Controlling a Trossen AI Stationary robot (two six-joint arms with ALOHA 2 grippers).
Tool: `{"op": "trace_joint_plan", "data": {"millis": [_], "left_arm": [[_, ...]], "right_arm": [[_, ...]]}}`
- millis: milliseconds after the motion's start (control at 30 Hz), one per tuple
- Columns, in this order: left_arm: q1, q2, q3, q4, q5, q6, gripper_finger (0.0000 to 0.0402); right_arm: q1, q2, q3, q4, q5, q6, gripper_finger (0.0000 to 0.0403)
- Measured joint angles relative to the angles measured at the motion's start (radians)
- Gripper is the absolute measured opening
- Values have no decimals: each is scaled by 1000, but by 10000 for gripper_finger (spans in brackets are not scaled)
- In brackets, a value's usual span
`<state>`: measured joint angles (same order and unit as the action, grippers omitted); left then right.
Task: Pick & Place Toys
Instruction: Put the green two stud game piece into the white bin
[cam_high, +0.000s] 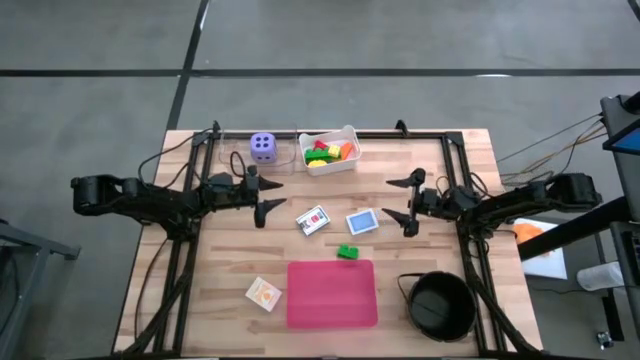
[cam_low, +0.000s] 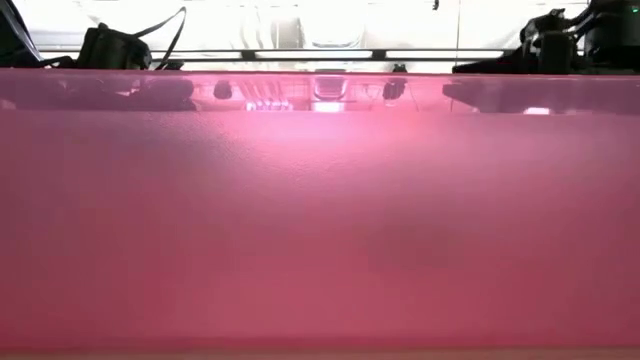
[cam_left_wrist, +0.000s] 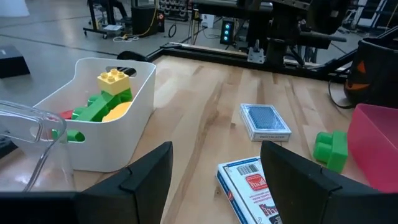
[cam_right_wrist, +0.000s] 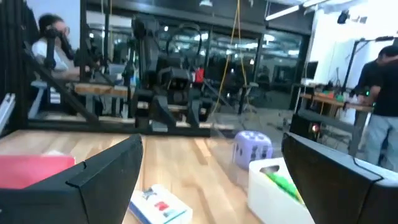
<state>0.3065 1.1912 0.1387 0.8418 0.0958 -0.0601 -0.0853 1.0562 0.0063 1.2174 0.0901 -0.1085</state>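
Listing left to right: left hand (cam_high: 267, 191), fingers parted, empty, hovering over the table (cam_high: 200, 300); orange card (cam_high: 264, 293), flat; purple die (cam_high: 263, 147), rounded; white tub (cam_high: 342, 162) of glossy studded blocks (cam_high: 326, 151), likely the collection point; white card (cam_high: 313, 221); green block (cam_high: 347, 252); blue card (cam_high: 362, 222); right hand (cam_high: 412, 202), spread wide, empty.

Both arms hover well above the table, left claw (cam_high: 267, 192) and right claw (cam_high: 412, 203) spread, empty.
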Motion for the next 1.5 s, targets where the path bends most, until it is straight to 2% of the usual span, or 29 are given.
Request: {"op": "trace_joint_plan", "data": {"millis": [133,233,533,767,1067,1133,1267,1500], "left_arm": [[0,0,0,6,-4,7,246],[0,0,0,7,-11,8,246],[0,0,0,5,-18,7,246],[0,0,0,-6,-18,6,246],[0,0,0,-12,-18,7,246],[0,0,0,-24,-18,8,246],[0,0,0,-48,-18,11,246],[0,0,-1,-57,-18,14,246]], "right_arm": [[0,-44,1,-103,-57,-4,382],[-1,-53,10,-182,-60,-3,382],[-2,28,73,-182,-57,32,382],[0,178,143,-183,-92,104,382],[0,434,334,-224,-117,211,382],[-1,481,385,-297,-144,232,382],[-1,536,512,-524,-263,239,382],[4,530,825,-1251,-322,224,382]]}}
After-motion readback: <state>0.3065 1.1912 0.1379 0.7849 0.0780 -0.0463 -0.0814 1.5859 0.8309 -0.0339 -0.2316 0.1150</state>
